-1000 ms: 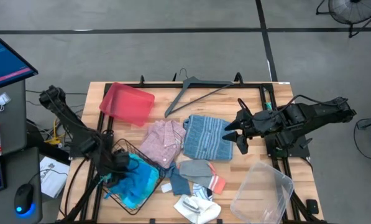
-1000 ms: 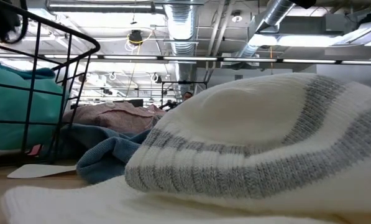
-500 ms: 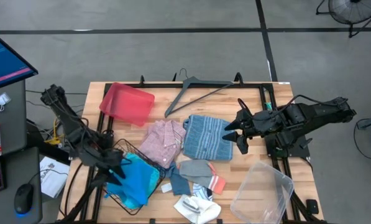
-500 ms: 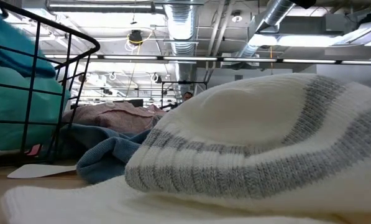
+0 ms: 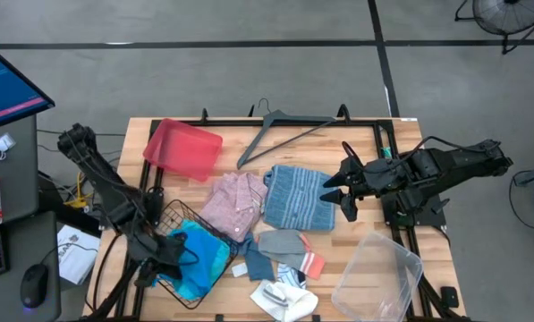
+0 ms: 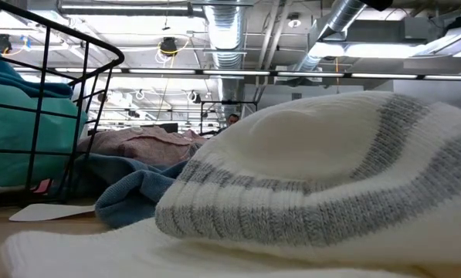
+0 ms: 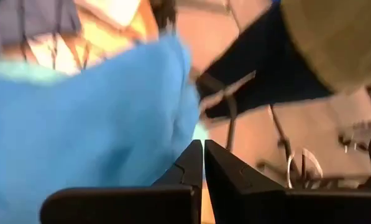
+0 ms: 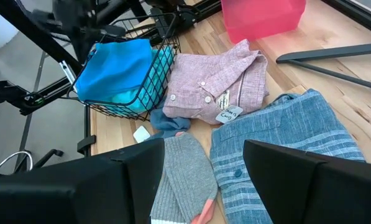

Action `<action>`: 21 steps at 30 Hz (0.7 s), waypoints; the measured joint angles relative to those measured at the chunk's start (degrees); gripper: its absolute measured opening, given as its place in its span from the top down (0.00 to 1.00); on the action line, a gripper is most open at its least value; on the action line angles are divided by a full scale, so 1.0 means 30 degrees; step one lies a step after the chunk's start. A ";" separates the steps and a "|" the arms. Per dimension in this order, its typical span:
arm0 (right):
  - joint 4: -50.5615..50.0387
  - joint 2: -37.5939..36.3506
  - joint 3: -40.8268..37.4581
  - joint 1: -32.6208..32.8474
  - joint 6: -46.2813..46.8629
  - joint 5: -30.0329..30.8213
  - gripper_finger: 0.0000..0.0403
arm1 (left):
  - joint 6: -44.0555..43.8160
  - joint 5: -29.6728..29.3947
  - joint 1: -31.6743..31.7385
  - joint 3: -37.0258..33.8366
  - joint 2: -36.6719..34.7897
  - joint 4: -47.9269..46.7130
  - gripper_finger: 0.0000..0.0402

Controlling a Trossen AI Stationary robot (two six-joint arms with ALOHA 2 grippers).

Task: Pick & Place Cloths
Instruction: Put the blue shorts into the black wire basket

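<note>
The left gripper (image 5: 152, 266) is seen at the wire basket's (image 5: 179, 215) eight-o'clock edge, jaws clenched and empty — the turquoise cloth (image 5: 204, 258) lies inside. The right gripper (image 5: 338, 190) hangs at the striped cloth's (image 5: 295, 197) three o'clock — jaws released.

This is looking like a robotics lab or industrial test hall rather than a home or shop. In the low view, exposed silver ventilation ducts (image 6: 334, 31), pipes and strip lighting are running across an open ceiling at the top of the frame, with equipment racks standing far back in the middle. In the high view, a wooden work table (image 5: 356, 134) is sitting on a dark metal frame in the centre, over a bare grey concrete floor (image 5: 249, 72) crossed by dark tape lines. At the left edge a computer monitor (image 5: 7, 85) is glowing blue, and a mouse (image 5: 34, 288) is lying at lower left. A floor fan (image 5: 508, 13) is standing in the upper right corner.
</note>
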 joint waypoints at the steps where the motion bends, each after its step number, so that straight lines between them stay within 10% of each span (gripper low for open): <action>1: 0.0000 0.0000 0.0000 0.0000 0.0000 0.0000 0.46 | -0.0013 0.0453 0.0000 -0.0116 0.0393 -0.0069 1.00; 21: 0.0023 0.0160 -0.0022 0.0000 0.0162 0.0350 0.46 | -0.8159 -0.0754 0.0444 -0.6102 0.1582 0.0226 1.00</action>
